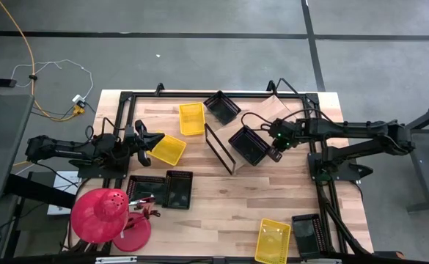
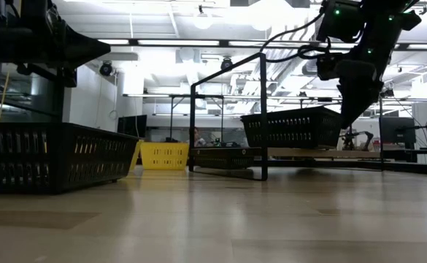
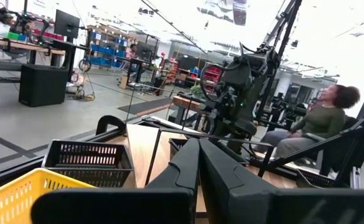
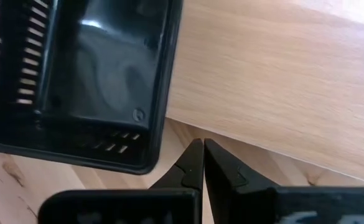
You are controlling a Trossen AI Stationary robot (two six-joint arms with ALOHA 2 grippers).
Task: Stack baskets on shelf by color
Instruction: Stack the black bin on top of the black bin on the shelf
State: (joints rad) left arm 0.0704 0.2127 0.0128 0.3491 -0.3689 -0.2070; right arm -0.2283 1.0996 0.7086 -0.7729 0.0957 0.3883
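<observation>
We observe the right gripper [image 1: 276, 144] positioned near the table's centre, just beside the corner of a black basket [image 1: 249, 145]. In the right wrist view its fingers [image 4: 191, 163] are pressed together with nothing between them, and the black basket [image 4: 76, 74] lies apart from the tips, so we do not see a grasp. In the low view this basket [image 2: 292, 127] appears raised above the tabletop, beside the black frame of the shelf [image 2: 228, 109]; we cannot tell what supports it.

We locate the shelf [image 1: 220, 149] at mid-table in the high view, its wooden board slanted beside the thin frame.

The left gripper [image 1: 147, 141] sits at the left side of the table, close to a yellow basket [image 1: 169, 149]. In the left wrist view its fingers [image 3: 188, 168] are closed together and empty, with a yellow rim [image 3: 14, 193] to the left of them.

We count further baskets on the table [image 1: 221, 198]: a yellow one [image 1: 191, 118] and a black one [image 1: 222, 107] towards the far edge, two black ones [image 1: 163, 189] side by side, and a yellow [image 1: 272, 240] and black [image 1: 306, 235] pair at the near edge. A red dome-shaped object [image 1: 100, 214] stands at the near left corner.
</observation>
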